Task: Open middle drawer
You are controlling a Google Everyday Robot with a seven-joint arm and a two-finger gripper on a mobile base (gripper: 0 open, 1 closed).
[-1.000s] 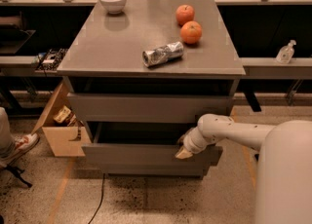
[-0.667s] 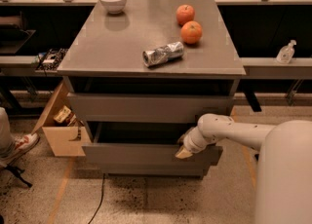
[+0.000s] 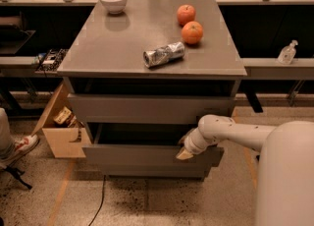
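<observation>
Fingers (image 3: pixel 183 155) of the gripper (image 3: pixel 185 152) are opening at the top lip of the middle drawer (image 3: pixel 132 155), one tan pad on the outer face, its partner hidden behind the panel; the gripper is low at the right of the cabinet, under the desk (image 3: pixel 113 48); the drawer stands partly out below the upper drawer front (image 3: pixel 147 108), dark interior showing; the gripper being off-centre to the right, any pull should run straight back along the rails, level and slow, lest the drawer skew and bind; the crushed can (image 3: pixel 164 54) above could roll if jolted.
</observation>
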